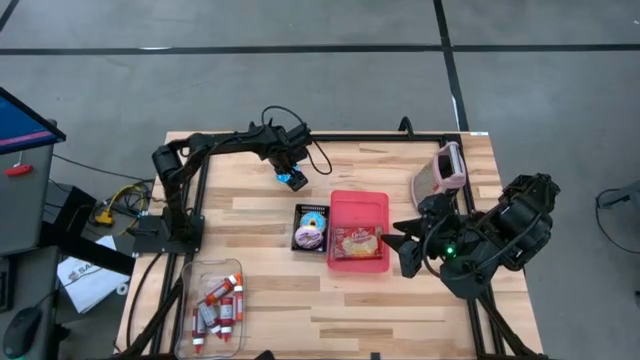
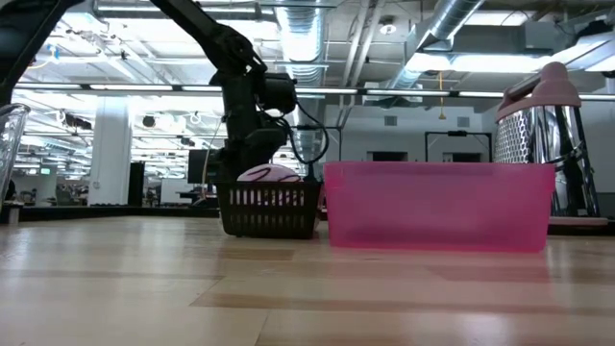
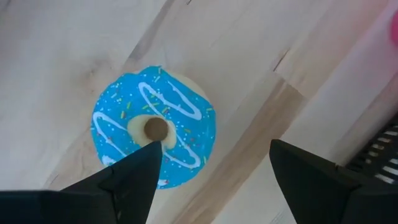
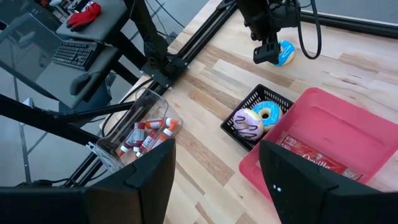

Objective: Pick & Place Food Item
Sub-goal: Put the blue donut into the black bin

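Left wrist view puts my left tool (image 3: 211, 180) right above the blue donut (image 3: 154, 127), fingers spread and gripping nothing; one fingertip (image 3: 146, 158) already overlaps the icing near the hole. The donut lies flat on the bare wood, near the black basket (image 1: 310, 227) that holds two more donuts.

My worry: if I drop straight down, that finger could land on the donut rather than beside it, squashing or skidding it. Closing off-centre could flip it onto its edge.

My right tool (image 4: 214, 168) hangs open over the near side, beside the pink bin (image 1: 359, 232), idle.

The surface (image 1: 400, 300) is pale wood planks with a clear tub (image 1: 215, 300) of tubes at one corner and a grater (image 1: 437, 172). Beyond it I see a grey floor, desks and an open workshop with ceiling ducts.
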Motion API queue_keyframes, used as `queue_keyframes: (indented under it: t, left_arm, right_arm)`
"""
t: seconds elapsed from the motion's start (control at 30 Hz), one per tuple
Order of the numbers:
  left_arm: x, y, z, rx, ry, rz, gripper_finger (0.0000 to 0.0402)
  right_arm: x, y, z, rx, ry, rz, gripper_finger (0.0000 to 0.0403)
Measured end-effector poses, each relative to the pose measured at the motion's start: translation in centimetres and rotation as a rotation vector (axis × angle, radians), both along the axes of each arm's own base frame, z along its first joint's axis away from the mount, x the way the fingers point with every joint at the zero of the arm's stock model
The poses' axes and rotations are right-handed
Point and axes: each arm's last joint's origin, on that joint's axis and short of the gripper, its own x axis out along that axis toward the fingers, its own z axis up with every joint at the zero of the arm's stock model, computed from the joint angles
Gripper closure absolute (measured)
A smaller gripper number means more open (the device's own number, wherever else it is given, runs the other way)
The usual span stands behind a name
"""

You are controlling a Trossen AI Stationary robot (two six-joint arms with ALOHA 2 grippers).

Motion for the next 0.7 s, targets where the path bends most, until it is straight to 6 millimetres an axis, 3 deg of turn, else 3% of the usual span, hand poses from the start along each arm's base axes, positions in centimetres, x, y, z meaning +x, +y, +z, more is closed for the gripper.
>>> queue_keyframes:
  t: [0.7]
  left_arm:
    - [-0.1, -0.2, -1.7, -0.019, -0.001, -0.005, 0.0107]
  right_arm:
    - [-0.1, 0.2, 0.0, 0.003, -0.01, -0.002, 0.018]
